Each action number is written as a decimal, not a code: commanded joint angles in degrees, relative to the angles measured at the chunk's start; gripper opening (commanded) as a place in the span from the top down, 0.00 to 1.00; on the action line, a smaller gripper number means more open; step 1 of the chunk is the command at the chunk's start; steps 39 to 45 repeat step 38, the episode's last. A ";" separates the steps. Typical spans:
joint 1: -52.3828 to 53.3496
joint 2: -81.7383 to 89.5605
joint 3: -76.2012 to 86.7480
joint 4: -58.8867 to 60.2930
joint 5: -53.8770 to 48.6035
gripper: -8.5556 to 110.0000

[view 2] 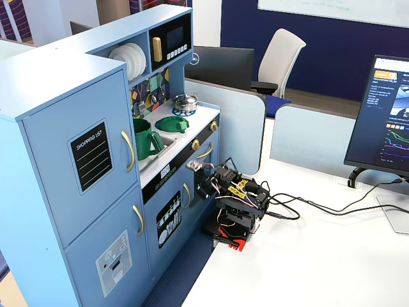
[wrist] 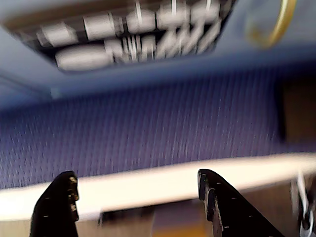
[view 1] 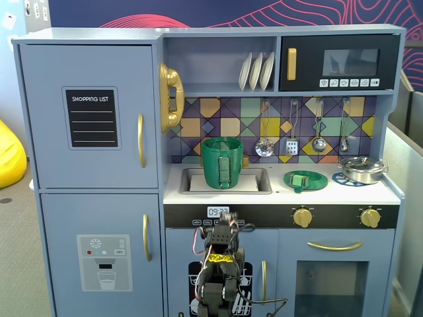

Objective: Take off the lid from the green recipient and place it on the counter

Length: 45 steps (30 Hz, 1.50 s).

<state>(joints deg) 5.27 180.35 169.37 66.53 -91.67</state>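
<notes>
The green recipient stands upright in the inset sink, its mouth open and its ribbed handle facing front; it also shows in the other fixed view. The lid lies flat on the counter to the right of the sink, knob up, over a printed burner ring; it also shows in the other fixed view. My gripper is open and empty. It is folded low in front of the kitchen's lower doors, well below the counter. The wrist view is blurred.
A small steel pot sits on the counter's far right burner. Utensils hang on the tiled back wall above. The arm stands on a white table close against the kitchen front. Cables trail to the right beside a monitor.
</notes>
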 commanded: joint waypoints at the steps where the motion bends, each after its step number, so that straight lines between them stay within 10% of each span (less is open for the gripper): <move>1: -2.81 1.58 2.02 1.05 2.99 0.75; 12: -6.24 1.67 2.37 20.74 6.50 0.76; 45: -5.54 1.76 2.37 21.27 5.19 0.76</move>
